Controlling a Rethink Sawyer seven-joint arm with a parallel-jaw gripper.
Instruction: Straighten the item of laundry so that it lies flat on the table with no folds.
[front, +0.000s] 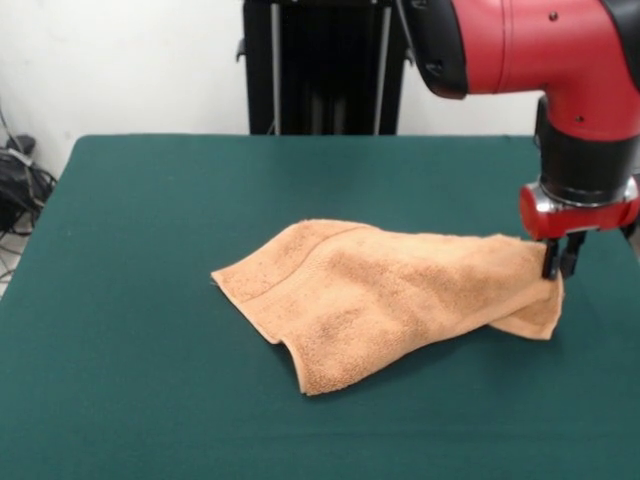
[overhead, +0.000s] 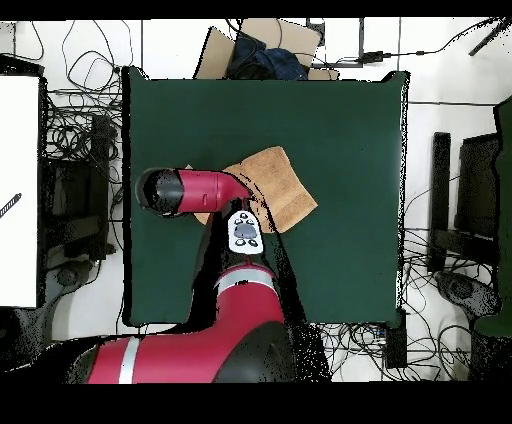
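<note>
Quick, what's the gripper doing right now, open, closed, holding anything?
Gripper: closed, pinching the right-hand edge, in the front view, of the peach-orange terry-cloth towel, which lies folded on the dark green felt-topped table.

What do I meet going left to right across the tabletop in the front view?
Bare green table → orange towel, folded over on itself → end effector pinching the towel's right corner → a strip of bare table.
</note>
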